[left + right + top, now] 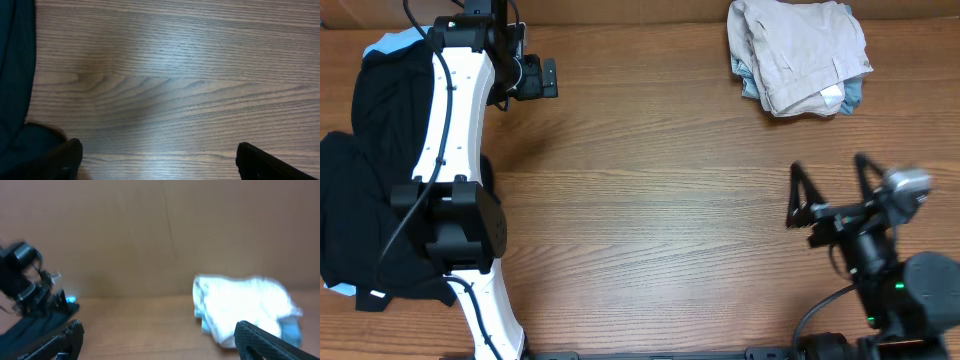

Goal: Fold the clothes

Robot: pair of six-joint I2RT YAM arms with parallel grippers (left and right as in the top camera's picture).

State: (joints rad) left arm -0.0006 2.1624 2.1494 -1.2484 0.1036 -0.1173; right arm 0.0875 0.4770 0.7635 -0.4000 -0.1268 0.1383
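Observation:
The clothes, pale beige shorts point(798, 50), lie in a folded bundle at the table's far right corner, on top of a light-blue garment point(852, 95). In the right wrist view the shorts point(245, 305) look washed-out white, ahead and to the right. My right gripper point(828, 163) hovers open near the front right, well short of the bundle, its jaws wide apart and empty point(160, 332). My left gripper point(552, 78) is at the far left, open over bare wood point(159, 152), holding nothing.
A heap of black garments point(360, 200) covers the table's left edge beside the left arm's white body point(450, 130), and shows in the left wrist view as dark cloth point(15, 75). A brown cardboard wall point(150, 230) closes off the back.

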